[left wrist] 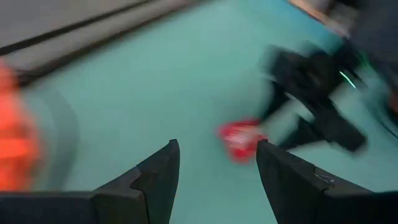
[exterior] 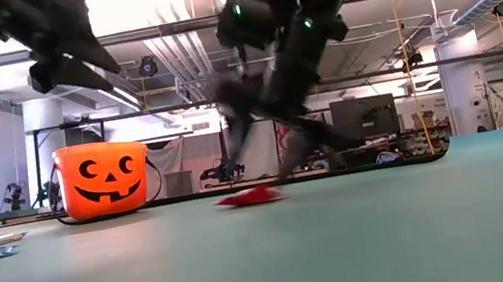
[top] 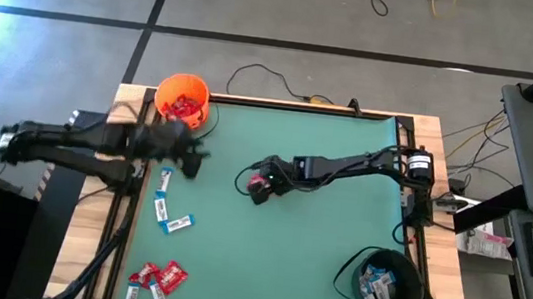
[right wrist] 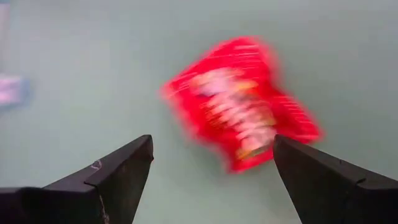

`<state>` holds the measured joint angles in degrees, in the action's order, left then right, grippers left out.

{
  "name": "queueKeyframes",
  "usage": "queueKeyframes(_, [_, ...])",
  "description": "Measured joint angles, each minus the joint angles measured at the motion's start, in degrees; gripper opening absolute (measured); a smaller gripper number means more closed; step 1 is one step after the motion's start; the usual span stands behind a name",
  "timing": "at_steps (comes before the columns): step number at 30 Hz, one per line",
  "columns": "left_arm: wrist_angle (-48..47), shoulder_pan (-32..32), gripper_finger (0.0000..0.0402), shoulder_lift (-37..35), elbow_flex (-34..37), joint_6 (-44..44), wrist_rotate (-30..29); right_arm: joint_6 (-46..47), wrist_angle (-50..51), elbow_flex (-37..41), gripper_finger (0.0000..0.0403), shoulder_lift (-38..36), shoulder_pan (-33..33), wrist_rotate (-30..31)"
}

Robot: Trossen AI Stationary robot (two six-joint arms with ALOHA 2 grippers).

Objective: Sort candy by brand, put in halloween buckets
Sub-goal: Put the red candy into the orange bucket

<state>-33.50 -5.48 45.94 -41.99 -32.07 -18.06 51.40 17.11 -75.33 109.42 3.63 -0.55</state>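
right gripper [right wrist: 211,163] over red packet [right wrist: 239,102] (white print)

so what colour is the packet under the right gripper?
Red packet with white print, clearest in the right wrist view.

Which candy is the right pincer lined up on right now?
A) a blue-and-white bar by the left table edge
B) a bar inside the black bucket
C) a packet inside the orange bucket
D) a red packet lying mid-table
D: the right pincer stands open with a red packet on the green table just beyond its fingertips; the high view puts that packet mid-table, away from both buckets.
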Motion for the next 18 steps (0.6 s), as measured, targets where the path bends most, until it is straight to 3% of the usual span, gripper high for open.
queueKeyframes(3, [8.6,11.1,0.0197,0.2,5.2,-0.8,-1.0,-6.4,-8.7,-0.5,0.0325,-0.6,-0.8,-8.1])
queueKeyframes(6, [11.4,18.4,0.0197,2.5,8.3,-9.6,-8.8,-9.1,-7.4,-2.9,0.0325,-2.2,-2.0,-8.6])
queueKeyframes(10, [12.0,19.8,0.0197,6.4,10.6,-19.3,-14.2,-13.8,1.5,-6.7,0.0325,-6.2,-5.1,2.8])
queueKeyframes(14, [15.3,19.7,0.0197,11.6,11.1,-18.1,-17.4,-16.9,11.8,-10.7,0.0325,-10.6,-7.6,11.7])
queueKeyframes(18, [22.0,19.5,0.021,18.0,10.7,-13.2,-18.9,-17.6,19.2,-13.2,0.0325,-15.5,-8.4,16.9])
